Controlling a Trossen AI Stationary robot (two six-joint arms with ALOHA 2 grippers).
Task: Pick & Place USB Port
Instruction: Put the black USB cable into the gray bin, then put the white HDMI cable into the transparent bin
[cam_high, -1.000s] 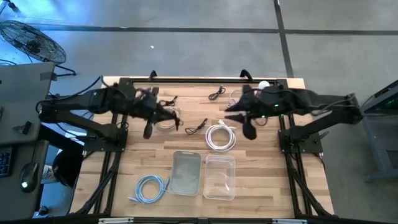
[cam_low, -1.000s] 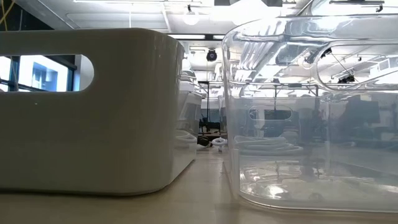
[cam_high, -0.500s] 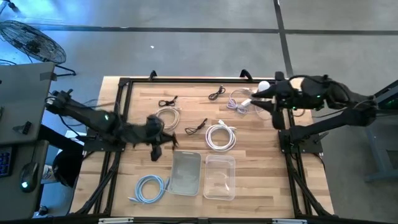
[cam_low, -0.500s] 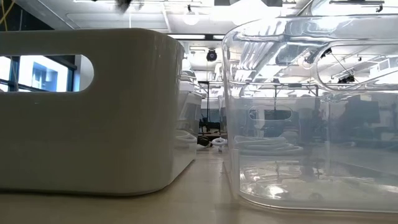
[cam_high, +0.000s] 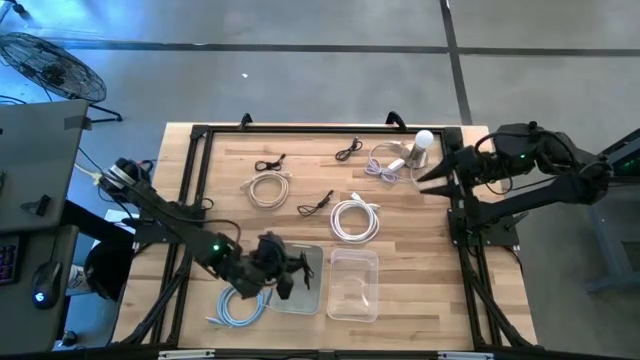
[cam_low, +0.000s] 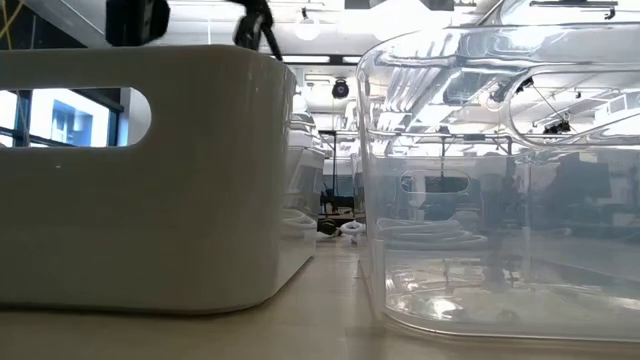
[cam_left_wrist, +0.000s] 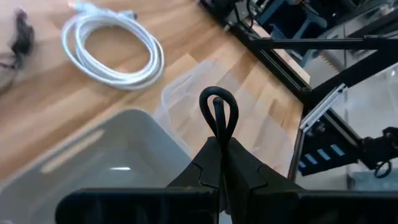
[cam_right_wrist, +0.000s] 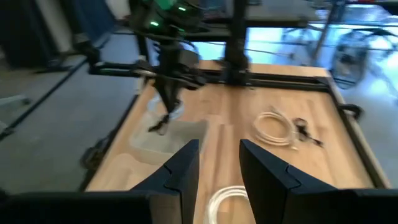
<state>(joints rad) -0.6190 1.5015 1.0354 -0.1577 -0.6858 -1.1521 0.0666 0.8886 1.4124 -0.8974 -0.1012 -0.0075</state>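
Observation:
My left gripper (cam_high: 288, 277) hovers over the grey bin (cam_high: 310, 300), shut on a thin black USB cable (cam_left_wrist: 217, 114). The clear bin (cam_high: 353, 286) stands right of the grey one. My right gripper (cam_high: 436, 176) waits open near the table's right edge, with nothing between its fingers (cam_right_wrist: 217, 168). More black cables (cam_high: 318, 205) (cam_high: 268, 162) (cam_high: 348, 150) lie flat on the wood farther back. The low view shows the grey bin (cam_low: 150, 180) and the clear bin (cam_low: 500, 200) close up, with the left gripper (cam_low: 135, 18) above the grey bin's rim. My left gripper pinches the black cable between its two shut fingers. A small loop of it (cam_left_wrist: 217, 99) sticks out past the fingertips. The fingers slant down from the table's left. The rest of the cable (cam_right_wrist: 163, 121) hangs slack below them over the grey bin.
A white coil (cam_high: 355, 220), a beige coil (cam_high: 268, 188) and a lilac cable (cam_high: 385, 165) lie mid-table. A blue coil (cam_high: 243, 303) lies left of the grey bin, under the left arm. A white bulb-shaped thing (cam_high: 421, 147) stands at the far right.
My left gripper has travelled from beside the beige coil toward the table's near edge and rightward, sinking and rolling, and now hangs over the grey bin with the black cable. My right gripper has drawn back from the white coil toward the table's right edge.

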